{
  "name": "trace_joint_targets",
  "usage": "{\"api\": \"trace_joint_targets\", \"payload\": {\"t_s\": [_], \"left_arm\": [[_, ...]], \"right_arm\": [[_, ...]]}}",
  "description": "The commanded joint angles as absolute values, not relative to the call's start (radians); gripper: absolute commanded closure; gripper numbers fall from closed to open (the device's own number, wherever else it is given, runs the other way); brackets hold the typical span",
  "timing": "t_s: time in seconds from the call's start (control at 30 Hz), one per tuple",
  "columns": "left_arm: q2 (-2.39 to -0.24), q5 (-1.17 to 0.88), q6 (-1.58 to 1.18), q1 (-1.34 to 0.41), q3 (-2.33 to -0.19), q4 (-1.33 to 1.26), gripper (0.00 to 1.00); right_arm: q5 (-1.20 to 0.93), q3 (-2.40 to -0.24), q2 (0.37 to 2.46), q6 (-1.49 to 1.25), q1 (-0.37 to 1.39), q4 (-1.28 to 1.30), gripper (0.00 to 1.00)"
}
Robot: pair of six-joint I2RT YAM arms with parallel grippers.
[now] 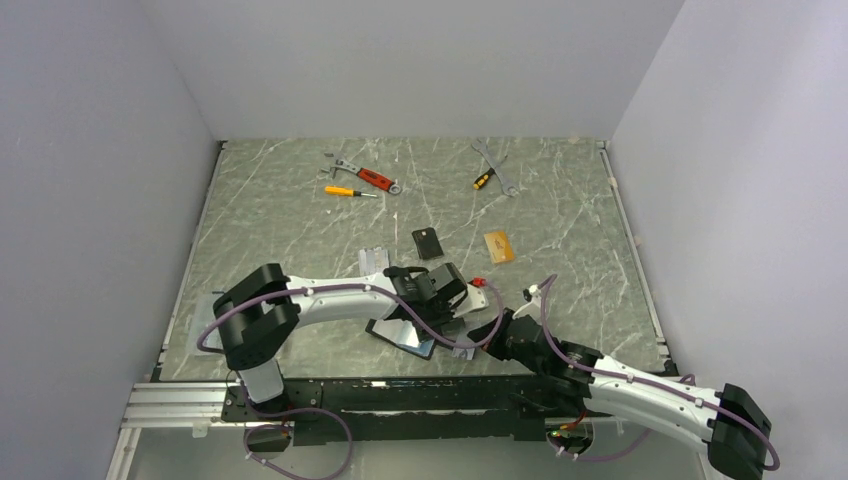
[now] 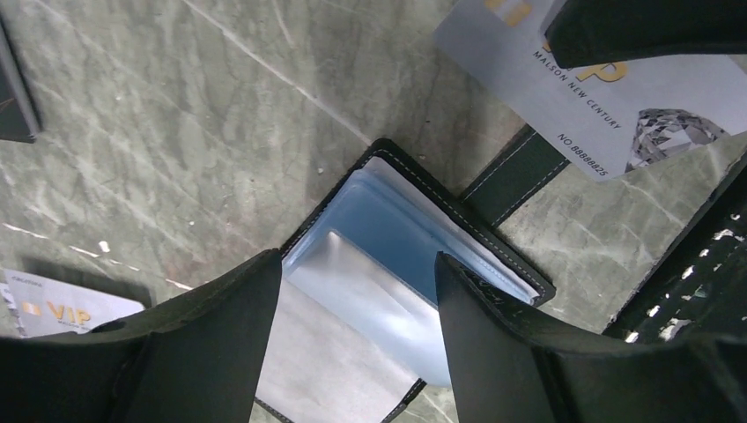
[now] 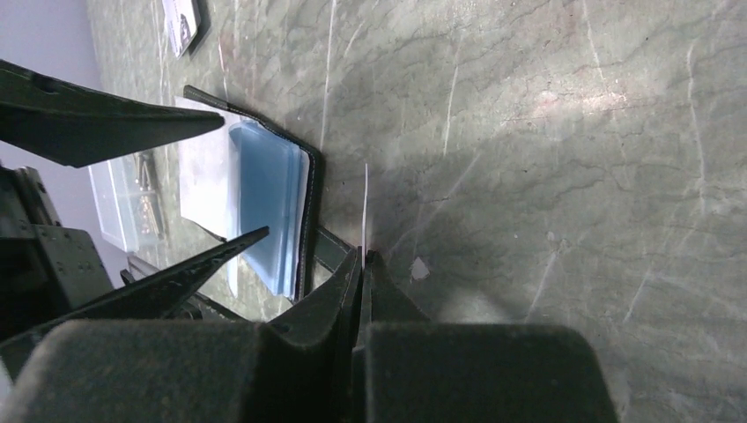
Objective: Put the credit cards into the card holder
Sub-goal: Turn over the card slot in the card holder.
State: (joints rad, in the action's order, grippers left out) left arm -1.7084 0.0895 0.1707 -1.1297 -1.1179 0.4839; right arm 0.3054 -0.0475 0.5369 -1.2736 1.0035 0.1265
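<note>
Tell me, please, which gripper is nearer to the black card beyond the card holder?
Left. The left gripper hovers open over the card holder, just short of the black card; the right gripper, shut on a silver card, is farther away and right.

Card holder (image 2: 396,229): black stitched wallet lying open and flat at the near middle of the scene, clear bluish sleeves uppermost, its strap (image 2: 515,176) projecting from the right side. Silver VIP card (image 2: 608,115) (gold lettering, diamond print): held just beyond the strap, outside the holder. Farther back, three cards lie flat and apart: silver-grey card (image 1: 373,260) left, black card (image 1: 428,243) middle, gold-orange card (image 1: 499,247) right.
</note>
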Motion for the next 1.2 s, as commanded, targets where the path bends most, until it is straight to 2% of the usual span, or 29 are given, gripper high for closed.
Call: {"api": "trace_joint_targets", "payload": {"t_s": [0.0, 0.37, 0.73, 1.07, 1.17], "left_arm": [[-1.736, 0.104, 0.176, -1.148, -1.184, 0.493, 0.3], [-1.651, 0.181, 0.264, -1.129, -1.115, 0.528, 0.32], [-1.536, 0.184, 0.299, -1.013, -1.019, 0.567, 0.32], [-1.57, -0.009, 0.208, -0.85, -1.027, 0.658, 0.29], [-1.588, -0.114, 0.186, -0.799, -1.045, 0.695, 0.23]], "right_arm": [[0.325, -0.027, 0.537, -1.288, 1.01, 0.138, 1.0], [0.337, -0.002, 0.443, -1.323, 1.008, 0.219, 1.0], [0.331, 0.026, 0.457, -1.327, 1.009, 0.205, 1.0], [0.33, 0.023, 0.472, -1.329, 1.009, 0.213, 1.0], [0.329, 0.025, 0.477, -1.331, 1.01, 0.213, 1.0]]}}
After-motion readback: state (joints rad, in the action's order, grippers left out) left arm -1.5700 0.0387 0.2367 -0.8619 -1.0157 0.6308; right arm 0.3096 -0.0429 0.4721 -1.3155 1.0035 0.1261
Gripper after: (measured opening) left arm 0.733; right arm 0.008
